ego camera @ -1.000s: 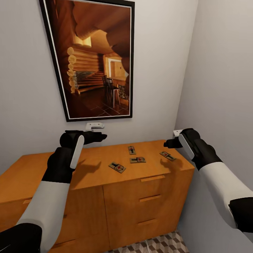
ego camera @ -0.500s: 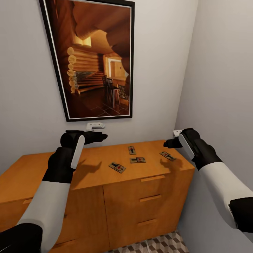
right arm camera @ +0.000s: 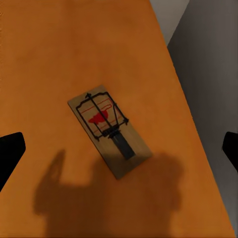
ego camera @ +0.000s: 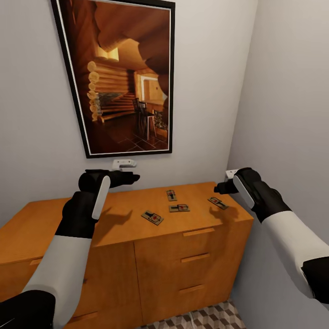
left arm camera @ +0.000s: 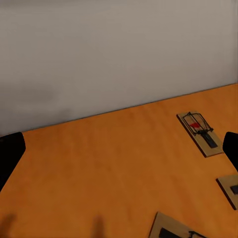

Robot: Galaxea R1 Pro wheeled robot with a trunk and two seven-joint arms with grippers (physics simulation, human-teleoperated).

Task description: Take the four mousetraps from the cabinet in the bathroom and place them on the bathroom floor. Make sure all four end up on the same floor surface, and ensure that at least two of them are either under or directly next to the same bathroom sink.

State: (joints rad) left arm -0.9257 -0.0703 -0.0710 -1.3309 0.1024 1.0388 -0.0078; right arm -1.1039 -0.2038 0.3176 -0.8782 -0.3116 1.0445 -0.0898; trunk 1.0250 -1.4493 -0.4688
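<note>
From the head view, four traps lie flat on the right half of the cabinet (ego camera: 114, 219) top: trap one (ego camera: 152, 217) nearest the front edge, trap two (ego camera: 179, 208) just right of it, trap three (ego camera: 171, 195) behind those near the wall, and trap four (ego camera: 218, 202) off by the right end. The left gripper (ego camera: 130, 177) hangs above the worktop, left of the group and apart from every trap, and here I cannot tell how its fingers are set. The right gripper (ego camera: 220, 187) hovers just above trap four, not touching it, its shadow falling on the wood beside the trap. A strip of cube-patterned floor (ego camera: 205, 317) shows at the foot of the cabinet, and a framed picture (ego camera: 123, 77) hangs on the wall above. Over to the left wrist view: dark fingers (left arm camera: 10, 156) sit spread wide at either edge, with bare orange top between them; one trap (left arm camera: 200, 133) lies near the far finger, and two more peek in at the frame edge. Now the right wrist view: fingers (right arm camera: 10, 151) spread wide again, holding nothing, and trap four (right arm camera: 109, 130) lies squarely between them, lower down on the wood, close to the cabinet's end edge.
</note>
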